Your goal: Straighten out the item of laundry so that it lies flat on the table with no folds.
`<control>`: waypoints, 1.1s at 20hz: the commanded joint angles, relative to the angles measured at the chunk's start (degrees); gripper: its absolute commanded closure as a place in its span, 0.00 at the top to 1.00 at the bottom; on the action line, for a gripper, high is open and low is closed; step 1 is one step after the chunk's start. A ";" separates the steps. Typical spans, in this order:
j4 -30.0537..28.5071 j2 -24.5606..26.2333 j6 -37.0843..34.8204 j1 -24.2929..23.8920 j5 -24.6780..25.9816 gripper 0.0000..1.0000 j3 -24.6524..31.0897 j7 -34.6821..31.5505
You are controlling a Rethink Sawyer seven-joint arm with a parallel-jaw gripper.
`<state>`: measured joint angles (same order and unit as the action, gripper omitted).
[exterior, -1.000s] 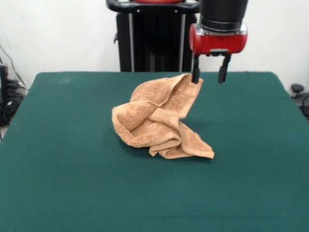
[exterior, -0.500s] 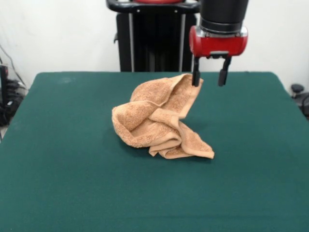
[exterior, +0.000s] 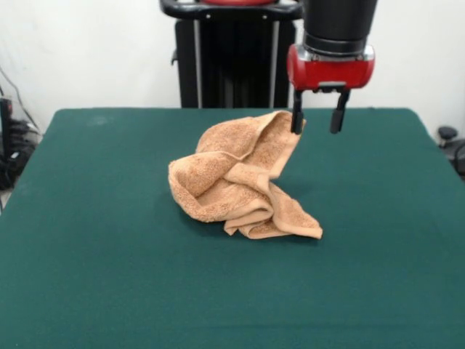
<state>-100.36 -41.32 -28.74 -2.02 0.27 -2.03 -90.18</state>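
Note:
The orange-tan towel (exterior: 236,174) lies crumpled in a heap near the middle of the green table (exterior: 109,276). One corner of it stands up at the far right of the heap. My gripper (exterior: 317,121) hangs open just above and to the right of that raised corner. Its left finger (exterior: 296,121) is right at the corner's edge; I cannot tell if it touches. Nothing is held between the fingers.
The robot's black pedestal (exterior: 225,54) stands behind the table's far edge. Cables and dark equipment (exterior: 11,145) sit off the table's left side, and a small dark object (exterior: 447,134) off its right side.
The gripper has come down a little and shifted slightly to the right. The towel has not moved.

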 commanded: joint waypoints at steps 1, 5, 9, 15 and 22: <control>-3.86 4.37 2.61 2.02 0.74 1.00 2.34 -9.99; -4.09 4.40 2.80 1.65 1.37 1.00 2.05 -9.24; -4.29 4.27 2.58 0.59 2.03 1.00 2.03 -7.89; -5.02 3.99 3.00 -0.99 2.72 1.00 2.33 -6.36; -6.05 3.30 2.99 -2.16 3.05 1.00 2.73 -5.43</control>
<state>-100.92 -38.36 -28.54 -3.29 0.26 -2.02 -90.18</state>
